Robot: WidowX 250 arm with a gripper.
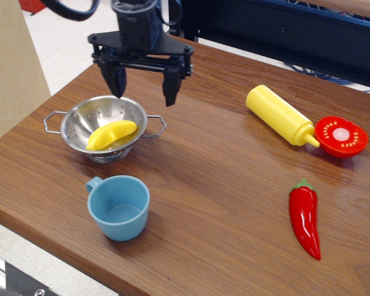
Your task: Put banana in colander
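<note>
The small yellow banana [111, 134] lies inside the steel colander [80, 123] at the left of the wooden table, resting across its bowl. My black gripper [144, 92] hangs open and empty above the colander's far right rim, its two fingers spread wide and apart from the banana.
A light-blue mug [119, 206] stands just in front of the colander. A yellow squeeze bottle [280, 115], a red tomato half [341, 135] and a red chili pepper [305, 218] lie at the right. A pale wooden panel [12, 61] stands beyond the table's left edge.
</note>
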